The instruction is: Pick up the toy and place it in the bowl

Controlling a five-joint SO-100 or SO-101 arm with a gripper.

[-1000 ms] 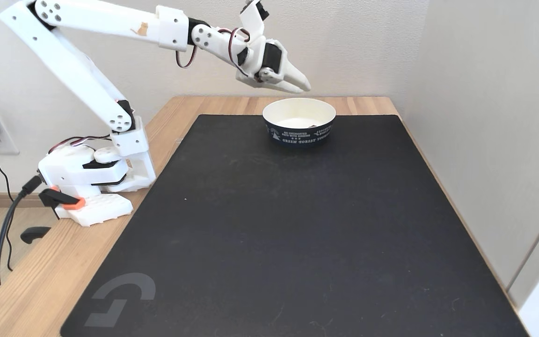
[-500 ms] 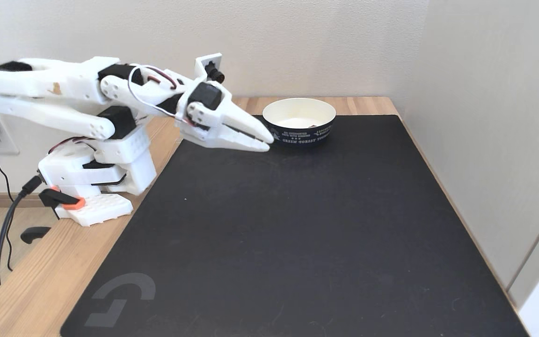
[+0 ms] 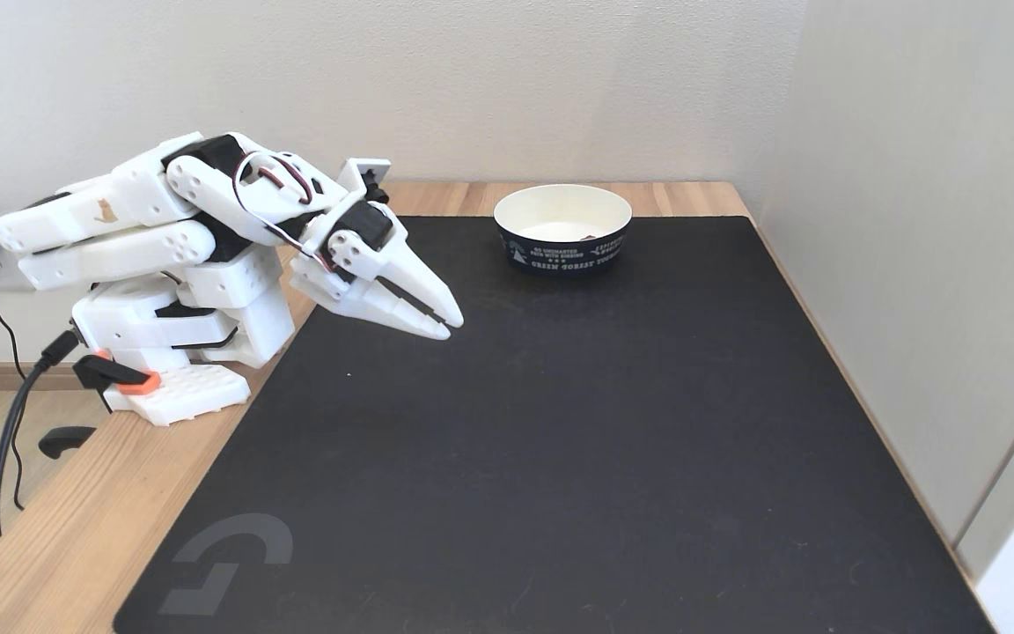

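At the left of the fixed view, on the wooden table (image 3: 102,519): white arm (image 3: 146,220) folded low over its base (image 3: 172,343), black cable running off the left edge. Gripper (image 3: 448,325) sticks out to the right and slightly down over the left part of the black mat (image 3: 542,458), its long axis running from upper left to lower right, tips just above the mat. 2 fingers nearly together, a thin dark slit between them, nothing held.

Right of the gripper and further back, well apart from the tips: the bowl (image 3: 562,251), upright on the mat's far edge, navy outside with white lettering, white inside. Inside it, toward the right inner wall, a small brownish sliver just shows over the near rim; this is the toy (image 3: 589,237). Too little of it visible to tell its long axis or which way it points.

Right of the bowl: bare mat, then a pale wall panel (image 3: 929,220) along the table's right side.
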